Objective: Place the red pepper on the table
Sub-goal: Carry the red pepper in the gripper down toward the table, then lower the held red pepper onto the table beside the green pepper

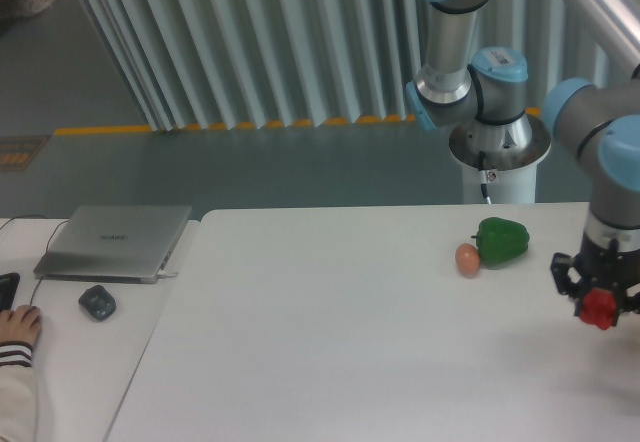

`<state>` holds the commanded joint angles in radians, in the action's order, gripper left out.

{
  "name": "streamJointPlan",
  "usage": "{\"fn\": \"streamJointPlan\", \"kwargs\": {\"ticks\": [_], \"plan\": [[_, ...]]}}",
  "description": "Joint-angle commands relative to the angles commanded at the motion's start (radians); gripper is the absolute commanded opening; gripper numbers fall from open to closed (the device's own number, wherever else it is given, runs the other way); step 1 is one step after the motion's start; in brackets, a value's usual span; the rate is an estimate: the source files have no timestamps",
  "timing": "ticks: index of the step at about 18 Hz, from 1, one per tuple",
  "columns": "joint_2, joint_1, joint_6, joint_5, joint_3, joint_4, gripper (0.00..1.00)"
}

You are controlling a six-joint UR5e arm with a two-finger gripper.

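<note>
The red pepper [598,308] is small and glossy, at the far right of the white table [350,332]. My gripper [598,302] hangs from the arm at the right edge and is shut on the red pepper, its dark fingers on either side of it. The pepper is held well above the tabletop, clear of the surface.
A green bell pepper [501,241] and a small orange-brown egg-like ball [467,258] lie left of the gripper. The robot base [497,162] stands behind the table. On the adjoining desk at left are a grey laptop [115,242], a mouse [97,302] and a person's hand [18,327].
</note>
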<state>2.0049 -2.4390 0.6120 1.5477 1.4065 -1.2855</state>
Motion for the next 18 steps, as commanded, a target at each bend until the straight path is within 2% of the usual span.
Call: {"fn": "streamJointPlan", "kwargs": {"ticks": [5, 10, 18], "plan": [[0.012, 0.074, -0.011, 0.104, 0.065, 0.13, 0.43], [0.037, 0.101, -0.07, 0.106, 0.061, 0.137, 0.43], [0.04, 0.176, -0.152, 0.117, 0.068, 0.135, 0.44]]}}
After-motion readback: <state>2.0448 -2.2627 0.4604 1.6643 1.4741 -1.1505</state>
